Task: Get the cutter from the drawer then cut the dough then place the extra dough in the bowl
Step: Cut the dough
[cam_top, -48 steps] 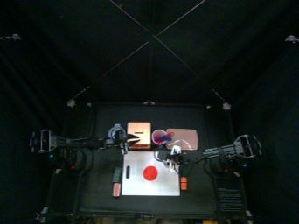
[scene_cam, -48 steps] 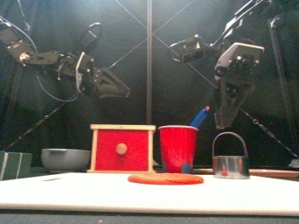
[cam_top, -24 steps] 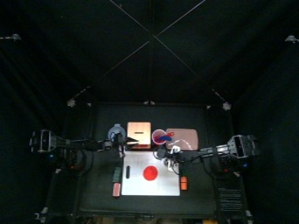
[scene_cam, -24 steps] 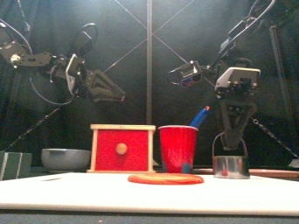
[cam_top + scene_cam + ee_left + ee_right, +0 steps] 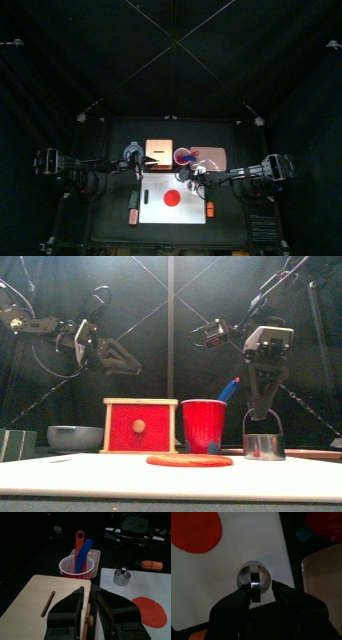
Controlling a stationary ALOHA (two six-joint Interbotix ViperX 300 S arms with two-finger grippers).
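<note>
Right hand [image 5: 257, 413] straddles the thin wire handle of the shiny round cutter [image 5: 263, 446] on the white board [image 5: 194, 215].

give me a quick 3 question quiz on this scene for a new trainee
1. True or false: the cutter stands on the white board.
2. What does the red cup hold? A) two toy knives B) the cutter C) nothing
3. Fill in: the right gripper is at the cutter's wire ____.
Key: 1 true; 2 A; 3 handle.
</note>
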